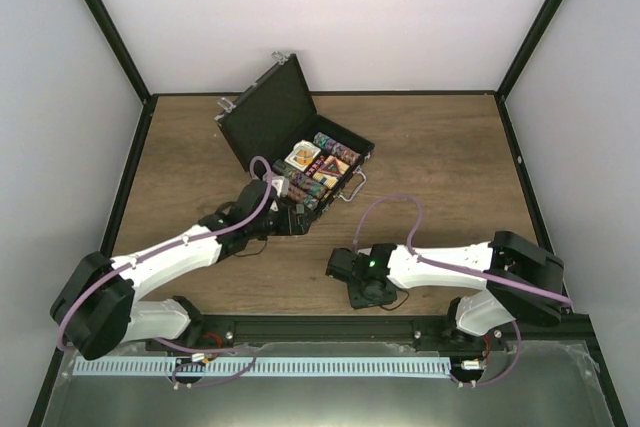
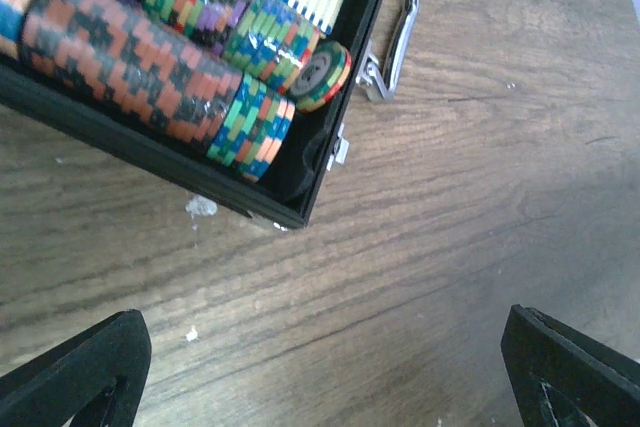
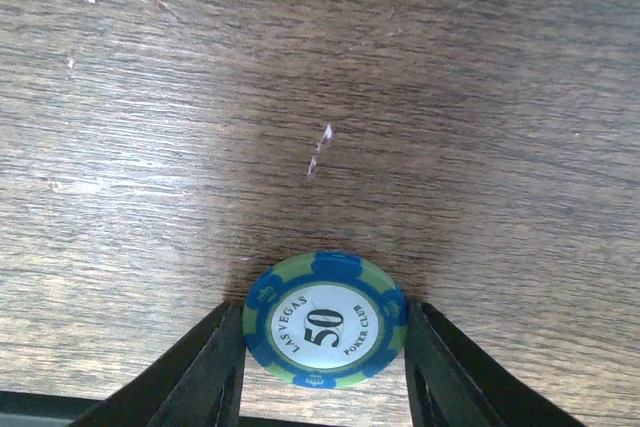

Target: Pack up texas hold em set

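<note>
The loose chip [image 3: 325, 319] is the thing right now: blue and green striped rim, white centre printed "50", a smooth hard disc. It sits in front of the briefcase [image 1: 262, 112], on the handle side and well apart from it. The right gripper [image 3: 325, 347] has it pinched edge-to-edge, black jaws pressed on either side of the rim. Can't tell if it's off the wood or resting on it.

So I'd call this the pick-up step for a stray chip. Next move, I reckon, is passing it to the left gripper for slotting on edge into a chip row [image 2: 130, 62]. That'd need a neat tilt, since the rows look nearly full.

The case is black and open, lid up, with a shiny metal handle [image 2: 395, 37] — the chips inside are glossy and ridged, packed in rolls. Left gripper [image 2: 320, 377] hangs wide open and empty just beside the case's near corner, over the grainy wooden table [image 1: 440, 147].
</note>
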Robot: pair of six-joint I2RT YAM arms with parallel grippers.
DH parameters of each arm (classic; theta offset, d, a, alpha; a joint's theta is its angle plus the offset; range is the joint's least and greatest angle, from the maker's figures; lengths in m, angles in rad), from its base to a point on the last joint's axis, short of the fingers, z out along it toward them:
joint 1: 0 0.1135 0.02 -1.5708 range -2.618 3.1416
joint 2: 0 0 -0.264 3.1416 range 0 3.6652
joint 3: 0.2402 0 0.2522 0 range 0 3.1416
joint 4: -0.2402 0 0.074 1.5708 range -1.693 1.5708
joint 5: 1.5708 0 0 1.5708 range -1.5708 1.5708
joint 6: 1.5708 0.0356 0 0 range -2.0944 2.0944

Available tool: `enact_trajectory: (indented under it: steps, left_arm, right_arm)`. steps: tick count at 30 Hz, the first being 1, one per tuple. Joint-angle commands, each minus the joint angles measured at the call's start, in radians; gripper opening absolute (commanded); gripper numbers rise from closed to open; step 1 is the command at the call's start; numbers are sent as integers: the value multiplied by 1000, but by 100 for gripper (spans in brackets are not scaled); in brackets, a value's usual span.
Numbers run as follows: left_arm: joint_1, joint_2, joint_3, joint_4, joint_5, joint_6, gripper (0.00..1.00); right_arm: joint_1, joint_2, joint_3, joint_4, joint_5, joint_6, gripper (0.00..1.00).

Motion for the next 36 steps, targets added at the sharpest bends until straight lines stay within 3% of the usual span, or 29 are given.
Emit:
enact_trajectory:
  steps: [1, 4, 8, 19, 36]
  left_arm:
    - [3, -3, -56, 91, 86, -82, 98]
    - [3, 4, -83, 135, 147, -115, 97]
    - [2, 32, -105, 209, 235, -154, 85]
    - [3, 213, -85, 391, 469, -200, 65]
    - [-4, 423, -36, 533, 706, -221, 48]
  right_arm:
    - [14, -2, 15, 26, 28, -20, 43]
    - [11, -19, 27, 32, 61, -41, 43]
    - [-8, -32, 42, 76, 92, -92, 43]
    - [-53, -30, 84, 236, 150, -270, 44]
    - [-83, -48, 92, 339, 143, -332, 44]
